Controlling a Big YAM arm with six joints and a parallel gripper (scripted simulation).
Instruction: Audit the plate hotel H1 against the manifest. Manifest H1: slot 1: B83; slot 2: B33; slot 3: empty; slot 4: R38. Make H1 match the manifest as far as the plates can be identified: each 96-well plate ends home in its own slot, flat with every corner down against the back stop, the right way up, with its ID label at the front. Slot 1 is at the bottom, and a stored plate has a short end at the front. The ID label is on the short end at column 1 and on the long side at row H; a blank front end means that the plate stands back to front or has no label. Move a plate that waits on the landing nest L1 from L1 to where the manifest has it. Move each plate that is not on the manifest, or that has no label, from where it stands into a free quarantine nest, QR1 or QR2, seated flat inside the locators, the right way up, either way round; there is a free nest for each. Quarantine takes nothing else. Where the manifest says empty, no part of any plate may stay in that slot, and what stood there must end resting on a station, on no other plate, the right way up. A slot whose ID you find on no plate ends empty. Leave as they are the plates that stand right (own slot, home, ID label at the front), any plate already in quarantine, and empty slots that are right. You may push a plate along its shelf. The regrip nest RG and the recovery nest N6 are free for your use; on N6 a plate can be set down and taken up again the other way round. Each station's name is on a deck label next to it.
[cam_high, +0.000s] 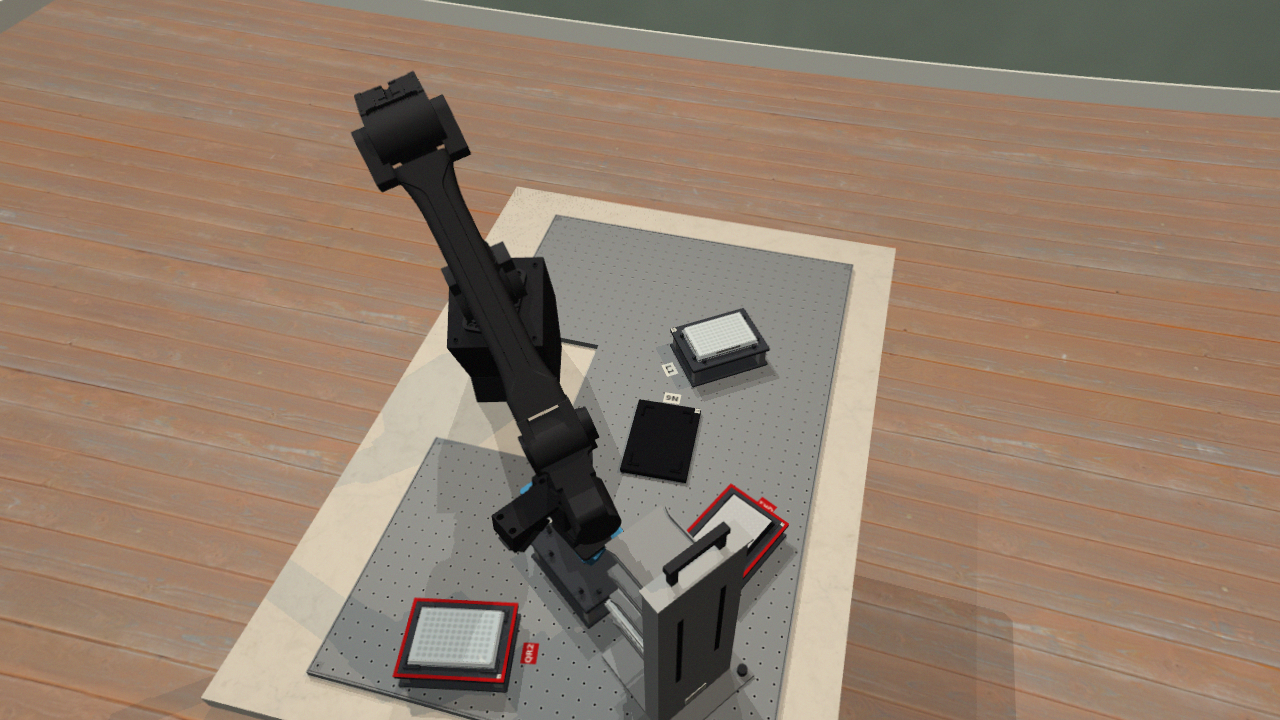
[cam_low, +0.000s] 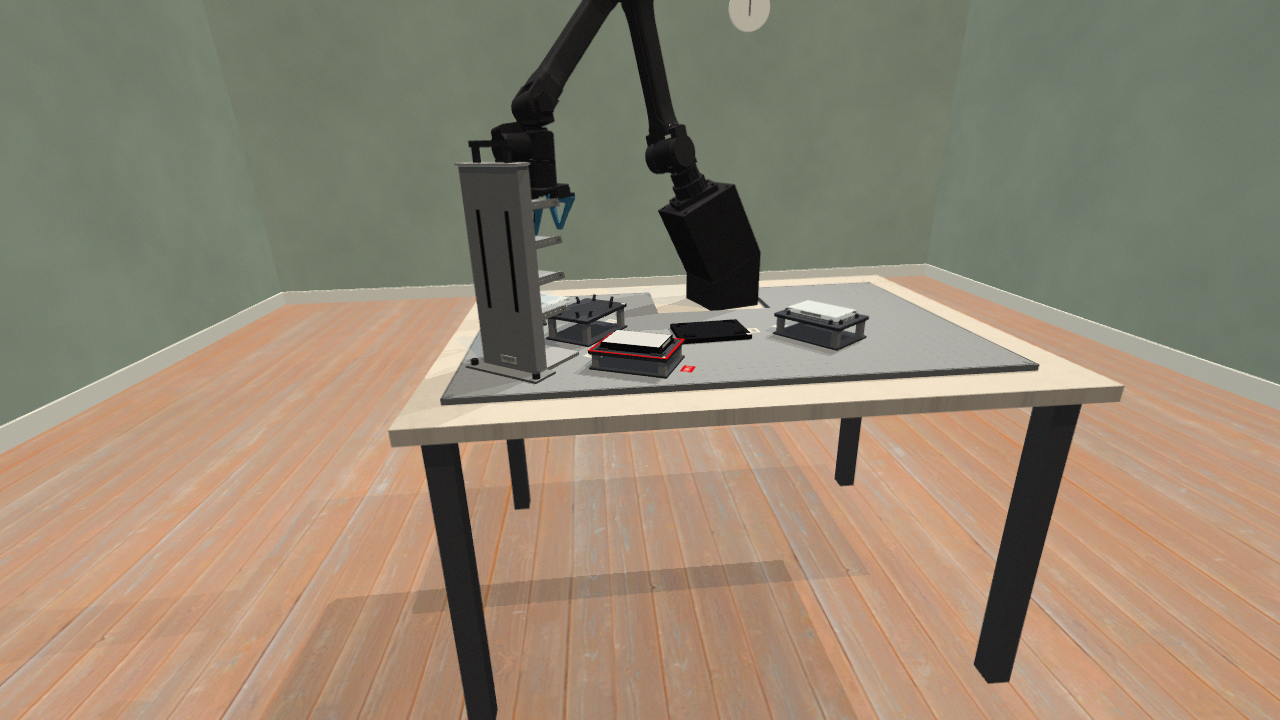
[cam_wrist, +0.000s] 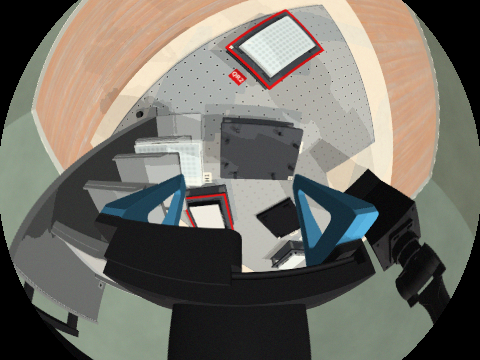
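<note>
The plate hotel H1 (cam_high: 657, 626) (cam_low: 492, 268) is a grey tower at the deck's front corner. Its shelves show at the left of the wrist view (cam_wrist: 136, 170). One white plate (cam_low: 554, 300) (cam_wrist: 162, 146) lies on a low shelf; I cannot read its label. My gripper (cam_low: 552, 211) (cam_wrist: 239, 180) is open and empty. It hangs in front of the hotel's upper shelves, above the black regrip nest (cam_high: 572, 586) (cam_low: 586, 315) (cam_wrist: 260, 147). A white plate (cam_high: 718, 335) (cam_low: 821, 310) sits on the landing nest L1.
QR2 (cam_high: 407, 640) (cam_wrist: 242, 55), red-framed, holds a plate (cam_high: 454, 635) (cam_wrist: 276, 46). QR1 (cam_high: 707, 514) (cam_low: 601, 354) beside the hotel holds a plate (cam_high: 747, 522) (cam_low: 637, 340) (cam_wrist: 207, 214). The flat black N6 pad (cam_high: 660, 438) (cam_low: 709, 329) (cam_wrist: 280, 216) lies mid-deck. The arm's base (cam_high: 505, 331) stands behind.
</note>
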